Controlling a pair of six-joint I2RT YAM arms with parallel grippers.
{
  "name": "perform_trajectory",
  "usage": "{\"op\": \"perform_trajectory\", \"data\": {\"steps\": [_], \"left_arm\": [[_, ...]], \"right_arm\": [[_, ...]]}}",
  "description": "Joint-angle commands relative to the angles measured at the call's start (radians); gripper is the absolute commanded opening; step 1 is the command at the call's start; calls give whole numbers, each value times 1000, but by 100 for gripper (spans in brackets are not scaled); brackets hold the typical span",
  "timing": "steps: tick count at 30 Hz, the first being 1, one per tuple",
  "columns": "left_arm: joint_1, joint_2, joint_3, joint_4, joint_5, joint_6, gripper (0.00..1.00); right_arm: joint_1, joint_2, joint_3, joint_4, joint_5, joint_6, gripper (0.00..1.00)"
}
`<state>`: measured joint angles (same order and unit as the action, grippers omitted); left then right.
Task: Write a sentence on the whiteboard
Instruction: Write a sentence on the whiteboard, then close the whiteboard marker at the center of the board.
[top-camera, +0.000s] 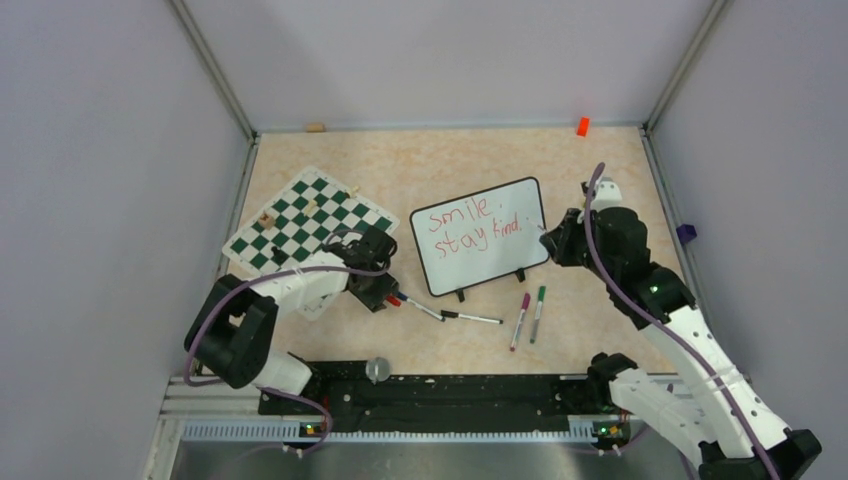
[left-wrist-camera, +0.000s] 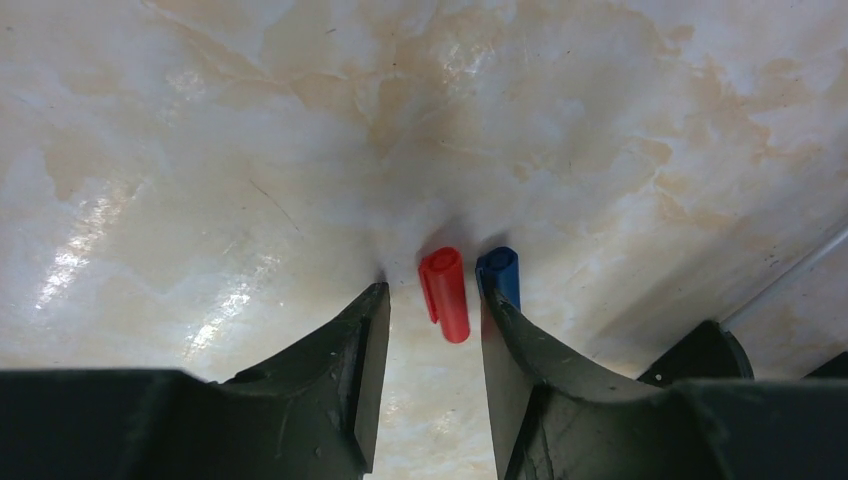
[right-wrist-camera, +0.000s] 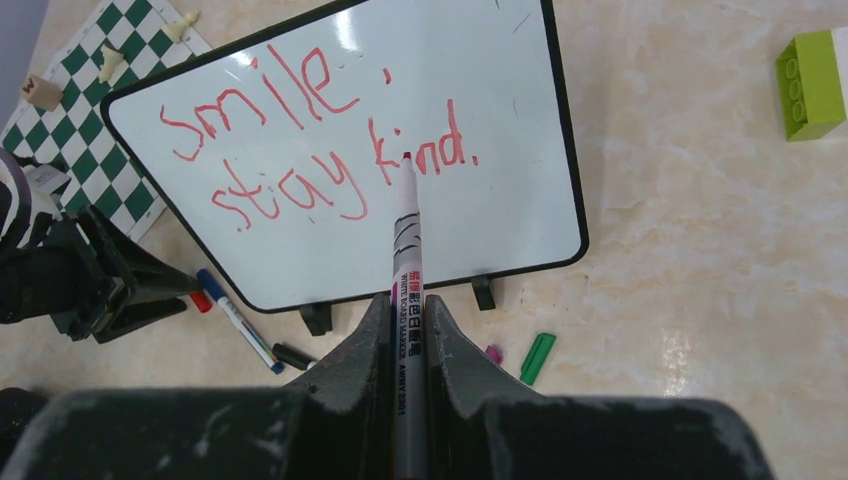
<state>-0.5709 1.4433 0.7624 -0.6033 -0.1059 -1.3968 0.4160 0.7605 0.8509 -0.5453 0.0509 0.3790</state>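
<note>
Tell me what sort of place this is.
Probably a robotics lab test cell: plain grey panels wall in the tabletop, two robot arms are bolted to a rail, and props like a whiteboard, chess mat and markers sit about.

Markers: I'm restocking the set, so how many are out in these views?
5. The red marker is in the right gripper; lying in front of the whiteboard are the blue marker, black-capped marker, purple marker and green marker. More may hide under the arms.

Overhead, right wrist: shared whiteboard (top-camera: 490, 262)
</note>
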Motion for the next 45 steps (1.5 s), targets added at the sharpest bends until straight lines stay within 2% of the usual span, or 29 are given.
{"op": "perform_trajectory", "data": {"steps": [1,5,8,11,12,17,19,23,30,34,37,38,39,40,42,45], "left_arm": [[-3,25,49,-18,-33,-20,44],[-3,19,53,-31,-47,-21,42],[-3,10,56,-93,-81,-66,24],[-3,-20,23,-63,-77,-81,8],[-3,-29,12,-46,-69,-81,0],[-4,-103,-49,2,-51,-129,0],[-2,-149,-81,25,-44,-141,0],[-2,-212,-103,49,-13,-145,0],[0,-295,-113,30,-6,-149,0],[0,-296,-104,15,-66,-107,0],[0,-257,-70,24,-85,-30,0],[0,-236,-52,14,-87,-13,1],[0,-210,-33,-2,-88,-2,32],[0,-181,-13,-18,-85,8,38],[0,-125,25,-39,-66,31,45],[-1,-59,57,-30,-12,64,47]], "right_arm": [[-8,19,7,58,-45,-4,0],[-9,19,1,58,-45,-9,0],[-8,17,-7,60,-62,-12,0],[-7,33,-14,62,-184,-45,0],[-4,37,-19,63,-224,-52,0],[42,-42,-103,131,-284,-41,0],[103,-74,-128,165,-303,-48,0],[289,-88,-202,248,-190,-11,0],[545,-13,-387,562,-21,46,0],[602,30,-441,691,51,42,0],[607,27,-451,719,63,48,0],[606,31,-445,714,69,46,0],[607,35,-437,702,73,43,0],[606,40,-427,691,77,41,0],[607,44,-419,675,82,36,0],[606,35,-415,660,99,37,0]]}}
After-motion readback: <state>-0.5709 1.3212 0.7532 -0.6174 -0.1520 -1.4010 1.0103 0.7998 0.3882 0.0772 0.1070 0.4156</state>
